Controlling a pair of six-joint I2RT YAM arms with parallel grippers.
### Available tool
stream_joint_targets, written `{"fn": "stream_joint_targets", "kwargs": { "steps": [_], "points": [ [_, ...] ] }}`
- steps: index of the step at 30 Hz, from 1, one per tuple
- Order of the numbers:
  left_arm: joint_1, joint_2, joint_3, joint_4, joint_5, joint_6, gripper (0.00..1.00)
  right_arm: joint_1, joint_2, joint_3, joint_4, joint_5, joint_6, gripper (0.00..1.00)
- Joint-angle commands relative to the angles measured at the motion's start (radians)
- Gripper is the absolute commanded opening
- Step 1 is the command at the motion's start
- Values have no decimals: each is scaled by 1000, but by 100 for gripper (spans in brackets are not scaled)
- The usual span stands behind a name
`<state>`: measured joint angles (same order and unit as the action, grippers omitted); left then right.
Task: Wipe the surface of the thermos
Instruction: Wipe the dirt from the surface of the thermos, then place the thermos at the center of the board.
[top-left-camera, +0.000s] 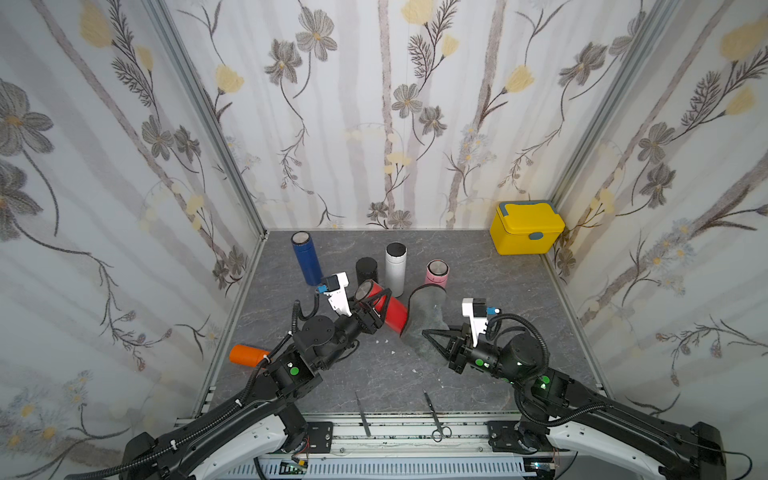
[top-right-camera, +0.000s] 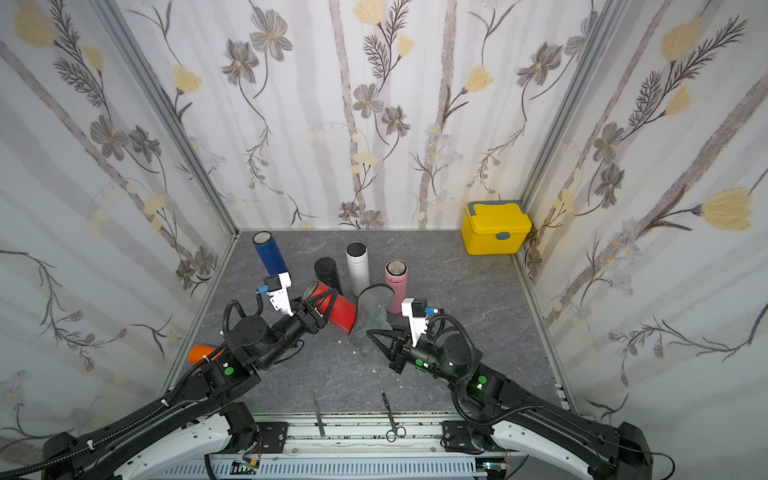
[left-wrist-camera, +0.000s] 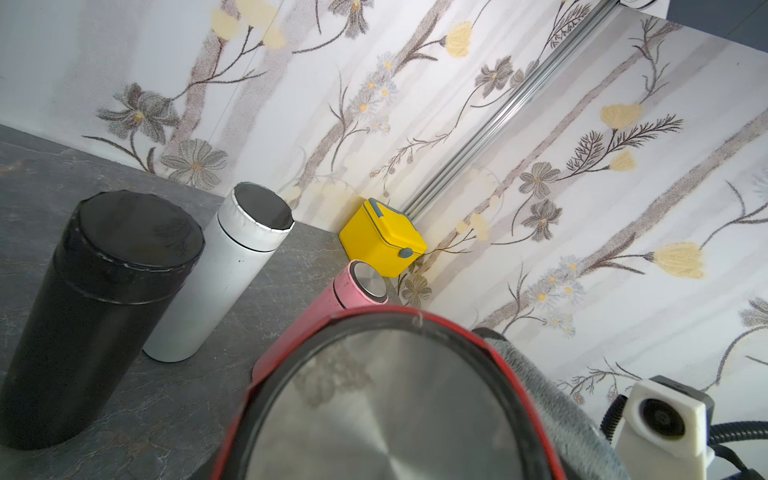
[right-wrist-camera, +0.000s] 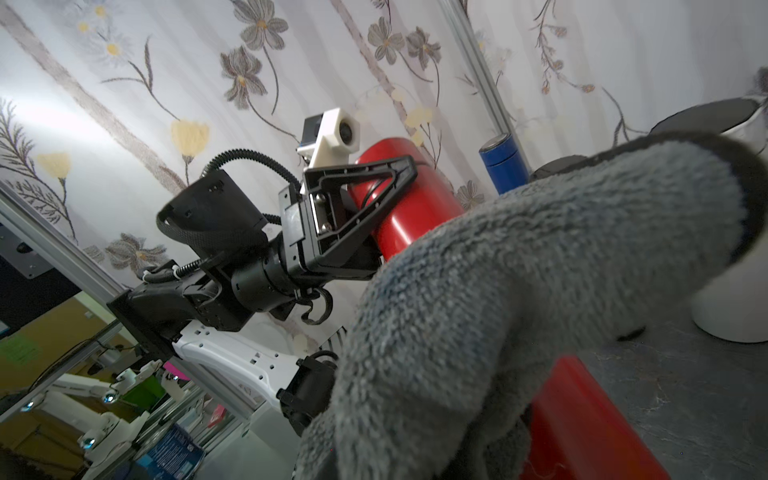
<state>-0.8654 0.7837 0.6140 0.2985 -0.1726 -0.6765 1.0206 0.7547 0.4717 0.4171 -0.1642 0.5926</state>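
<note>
Both top views show the left gripper (top-left-camera: 379, 302) clamped around the upper part of the red thermos (top-left-camera: 395, 316), which is tilted over the counter (top-left-camera: 498, 316) with its top towards the left arm. The right gripper (top-left-camera: 425, 332) is closed, pinching the grey cloth (top-left-camera: 424, 307), and the cloth lies against the thermos's lower end. The blue thermos (top-left-camera: 306, 259), black thermos (top-left-camera: 366, 270), white thermos (top-left-camera: 395, 270) and pink thermos (top-left-camera: 436, 274) stand upright behind.

Left wrist view: the red thermos (left-wrist-camera: 390, 407) fills the foreground top-on, with the cloth just beside it; a yellow box (left-wrist-camera: 382, 239) sits in the far corner.

Right wrist view: the cloth (right-wrist-camera: 519, 291) drapes over the red body, hiding the right gripper. The left gripper's fingers (right-wrist-camera: 386, 183) grip the body higher up.
</note>
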Motion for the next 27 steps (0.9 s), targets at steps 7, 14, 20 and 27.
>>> {"fn": "stream_joint_targets", "kwargs": {
  "steps": [7, 14, 20, 27],
  "points": [
    [69, -61, 194, -109, -128, 190, 0, -6, 29, -41, -316, 221, 25, 0],
    [145, 40, 423, -255, -308, 373, 0, -16, -72, -117, -357, 230, 66, 0],
    [288, 231, 586, -262, -304, 466, 0, -69, -9, -86, -323, 186, 40, 0],
    [466, 440, 723, -210, -203, 494, 0, -104, 74, -57, -285, 145, 29, 0]
  ]
}}
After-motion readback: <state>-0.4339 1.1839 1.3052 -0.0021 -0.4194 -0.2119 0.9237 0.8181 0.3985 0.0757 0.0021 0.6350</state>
